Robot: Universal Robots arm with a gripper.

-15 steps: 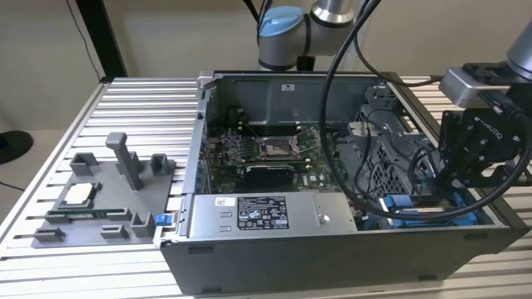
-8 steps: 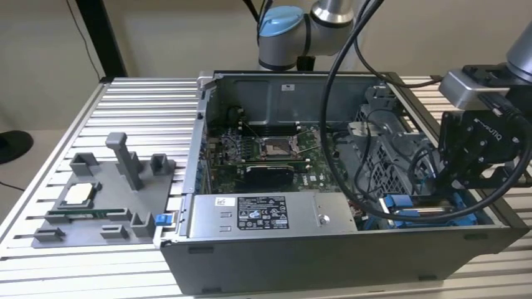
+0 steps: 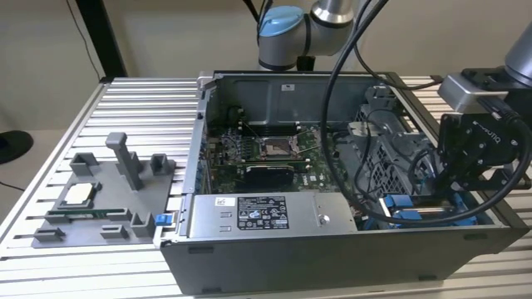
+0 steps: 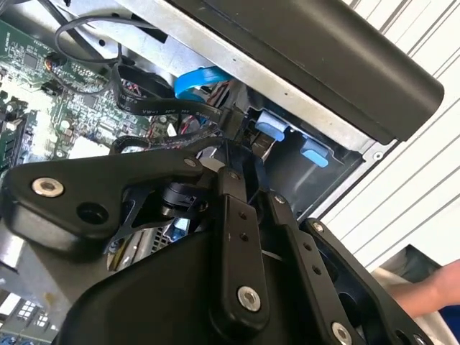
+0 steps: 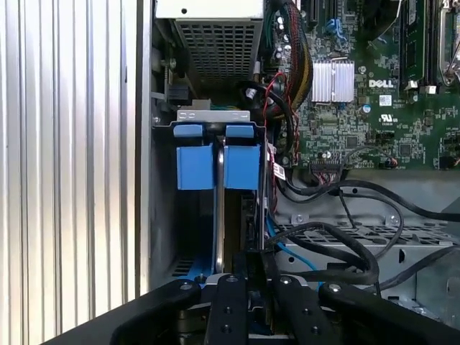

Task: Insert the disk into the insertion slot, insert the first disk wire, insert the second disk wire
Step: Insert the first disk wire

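Disk (image 5: pixel 219 215) stands on edge in the insertion slot (image 5: pixel 162 215) at a corner of the computer case (image 3: pixel 332 261), my claw (image 5: pixel 256 267) poised just beside it, grip impossible to tell. Stiff, dense and likely shock-shy, it is best handled by its blue carrier frame (image 5: pixel 194 167), I judge.

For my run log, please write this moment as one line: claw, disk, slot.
claw: low in case, at disk end | disk: appears seated in insertion slot | claw state: cannot tell
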